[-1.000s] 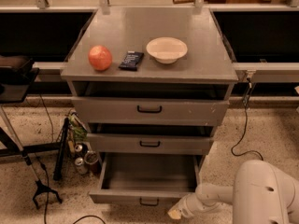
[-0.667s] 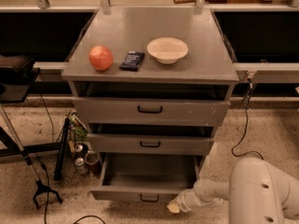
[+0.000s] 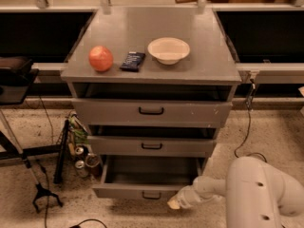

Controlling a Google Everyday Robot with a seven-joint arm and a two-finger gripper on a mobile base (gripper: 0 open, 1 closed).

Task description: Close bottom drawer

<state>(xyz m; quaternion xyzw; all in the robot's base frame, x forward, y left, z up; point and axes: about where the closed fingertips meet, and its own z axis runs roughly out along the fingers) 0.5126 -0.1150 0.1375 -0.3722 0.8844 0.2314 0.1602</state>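
Observation:
The bottom drawer (image 3: 147, 177) is the lowest of three grey drawers in a grey metal cabinet. It stands pulled out, its deep tray empty, with a small black handle (image 3: 151, 194) on its low front panel. My gripper (image 3: 175, 203) is at the right end of that front panel, touching or very close to it. My white arm (image 3: 259, 189) reaches in from the lower right.
The cabinet top (image 3: 209, 56) holds a red apple (image 3: 100, 58), a dark snack bar (image 3: 132, 61) and a white bowl (image 3: 168, 50). The middle drawer (image 3: 152, 145) and top drawer (image 3: 151, 111) stand slightly out. Cans (image 3: 81, 158), a tripod leg (image 3: 61, 151) and cables lie left of the cabinet.
My gripper has stayed at the front panel's right end, and the bottom drawer has slid in a little toward the cabinet.

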